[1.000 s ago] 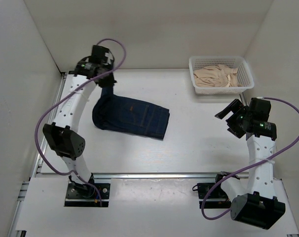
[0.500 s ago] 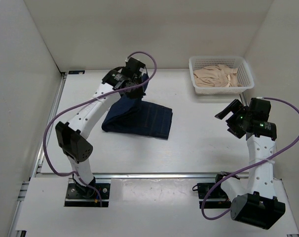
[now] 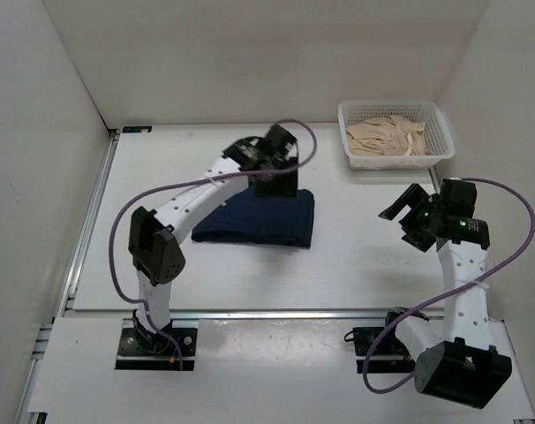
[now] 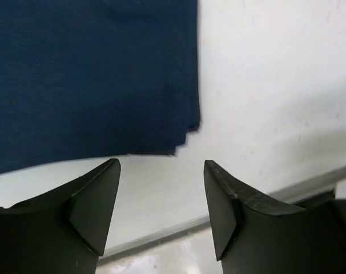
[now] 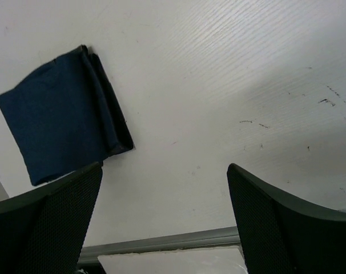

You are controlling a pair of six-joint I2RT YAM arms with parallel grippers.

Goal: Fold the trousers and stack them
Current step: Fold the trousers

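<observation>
The trousers (image 3: 259, 221) lie as a flat, folded dark navy bundle in the middle of the table. My left gripper (image 3: 283, 187) hovers over their far right edge, open and holding nothing. In the left wrist view the trousers (image 4: 93, 74) fill the upper left, and the left gripper (image 4: 161, 165) shows only bare table between its fingers. My right gripper (image 3: 402, 221) stands open to the right, well apart from the cloth. The right wrist view has the trousers (image 5: 64, 114) at the upper left, and the right gripper (image 5: 164, 168) is empty.
A white mesh basket (image 3: 444, 132) with beige cloth (image 3: 387, 134) in it stands at the back right. White walls enclose the table on the left, back and right. A metal rail (image 3: 294, 312) runs along the near edge.
The left arm swung right, carrying the lifted end of the trousers over the rest, then opened and let go. The bundle now lies flatter and shorter. The right arm barely shifted.
</observation>
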